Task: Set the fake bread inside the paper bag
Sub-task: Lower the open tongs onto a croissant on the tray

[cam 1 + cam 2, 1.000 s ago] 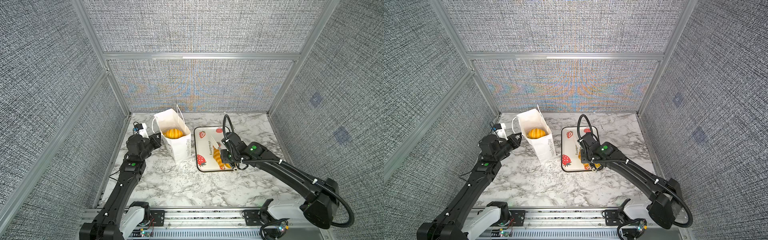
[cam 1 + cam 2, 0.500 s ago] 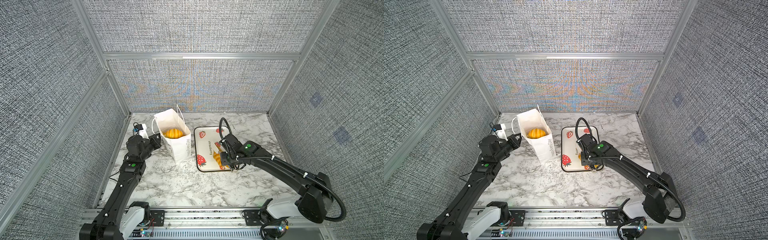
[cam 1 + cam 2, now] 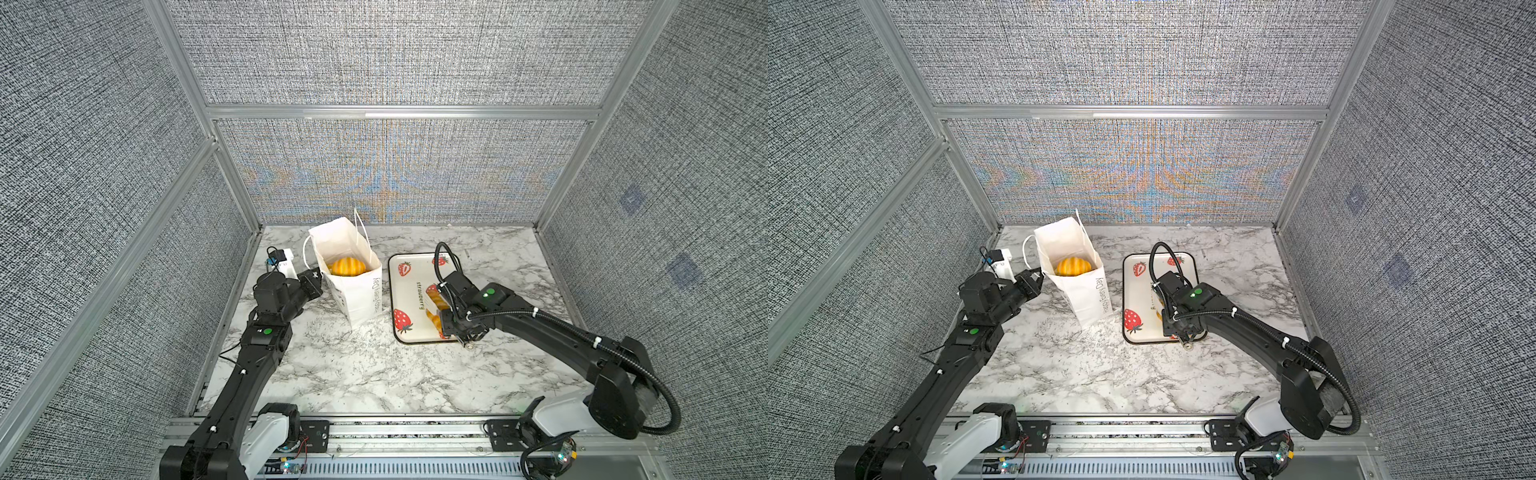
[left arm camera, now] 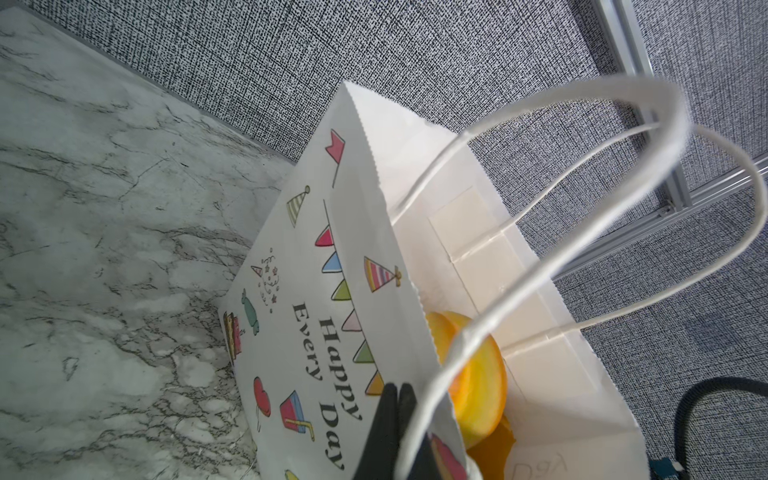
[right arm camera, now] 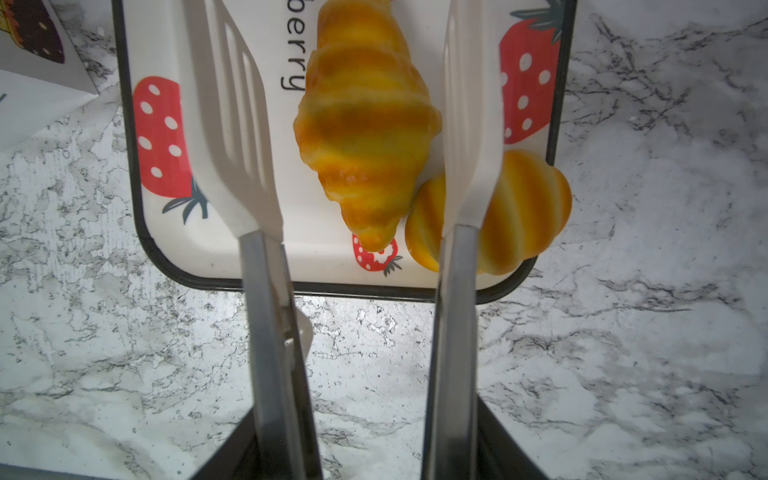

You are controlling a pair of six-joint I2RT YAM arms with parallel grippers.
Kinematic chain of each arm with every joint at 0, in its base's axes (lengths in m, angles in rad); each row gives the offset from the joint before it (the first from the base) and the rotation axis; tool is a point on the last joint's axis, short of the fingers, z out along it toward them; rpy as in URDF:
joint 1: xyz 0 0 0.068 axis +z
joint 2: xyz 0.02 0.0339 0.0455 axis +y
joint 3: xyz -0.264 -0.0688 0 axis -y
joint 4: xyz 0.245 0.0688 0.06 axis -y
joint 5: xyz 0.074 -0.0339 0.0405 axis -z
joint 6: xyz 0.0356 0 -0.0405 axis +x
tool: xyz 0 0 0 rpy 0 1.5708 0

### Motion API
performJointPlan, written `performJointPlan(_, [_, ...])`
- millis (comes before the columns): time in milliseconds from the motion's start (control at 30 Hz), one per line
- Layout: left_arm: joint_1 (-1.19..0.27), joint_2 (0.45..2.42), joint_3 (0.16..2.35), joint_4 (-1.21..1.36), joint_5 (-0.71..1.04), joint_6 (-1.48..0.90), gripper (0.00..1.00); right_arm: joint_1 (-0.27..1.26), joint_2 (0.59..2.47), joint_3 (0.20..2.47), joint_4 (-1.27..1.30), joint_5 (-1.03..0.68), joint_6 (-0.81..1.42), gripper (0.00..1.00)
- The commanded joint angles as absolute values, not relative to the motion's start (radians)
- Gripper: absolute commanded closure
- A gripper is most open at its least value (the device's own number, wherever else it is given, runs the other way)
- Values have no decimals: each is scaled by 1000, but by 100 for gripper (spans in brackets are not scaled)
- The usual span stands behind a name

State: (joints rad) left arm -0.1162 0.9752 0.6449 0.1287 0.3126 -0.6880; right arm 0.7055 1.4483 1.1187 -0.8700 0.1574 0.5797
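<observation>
1. Right wrist view: the right pincer (image 5: 370, 453) is clenched on a pair of tongs (image 5: 232, 137). Their white blades stand apart on either side of a croissant (image 5: 365, 120), spread, I judge, to straddle it before squeezing.
2. One blade also crosses a second croissant (image 5: 523, 216), which lies partly over the rim at a corner of the strawberry tray (image 5: 311, 257). Closing the tongs could nudge that one.
3. Left wrist view: the left pincer (image 4: 395, 415) is clenched on a handle of the paper bag (image 4: 299, 291), apparently to hold it upright with its mouth open.
4. Some fake bread (image 4: 478, 382) already lies inside the bag.
5. In both top views the bag stands toward the rear left of the tabletop (image 3: 353, 374), with the tray just beside it toward the middle. The carry should therefore be short.
</observation>
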Motion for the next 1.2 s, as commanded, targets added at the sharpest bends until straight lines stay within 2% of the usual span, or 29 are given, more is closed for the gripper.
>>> performJointPlan(0, [-117,982,638,92,321,-683,100,703,1453,1115,-873,154,586,44])
performJointPlan(733, [-117,984,619,106,319,-683,100,708,1508,1116,-897,134,561,42])
performJointPlan(1167, [-117,980,618,105,315,-678,100,725,1549,1172,-955,202,549,41])
